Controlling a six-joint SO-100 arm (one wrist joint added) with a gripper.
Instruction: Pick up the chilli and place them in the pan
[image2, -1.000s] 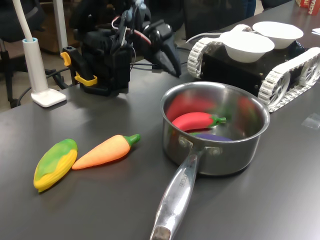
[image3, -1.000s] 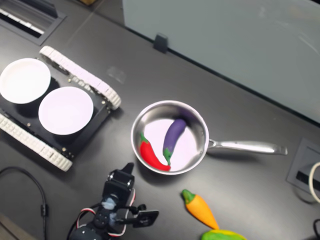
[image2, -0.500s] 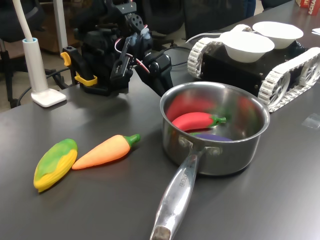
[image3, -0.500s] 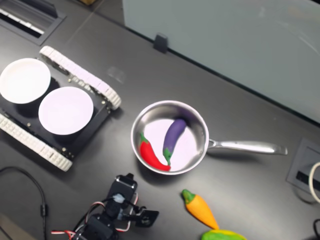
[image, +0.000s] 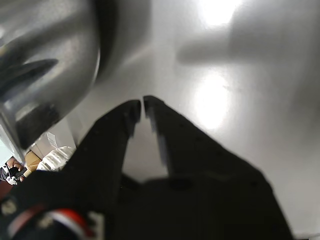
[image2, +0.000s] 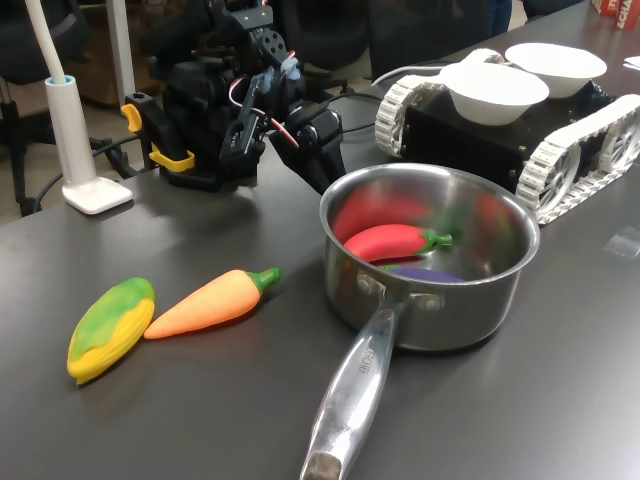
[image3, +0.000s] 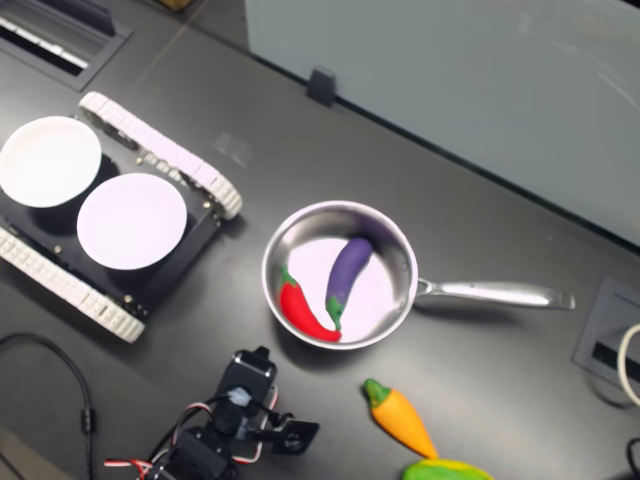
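The smooth curved red toy chilli with its green stem cap is seen lying inside the shiny stainless-steel saucepan, against the wall nearest the arm in the second exterior view. A purple toy aubergine is seen just beside it in the same pan. Lettering is stamped on the long riveted steel handle in the first exterior view, but it cannot be read. The black gripper is shown empty in the wrist view, its jaws nearly closed with only a narrow slit between the tips, next to the pan's outer wall. An orange toy carrot and a yellow-green toy corn cob are seen on the dark tabletop.
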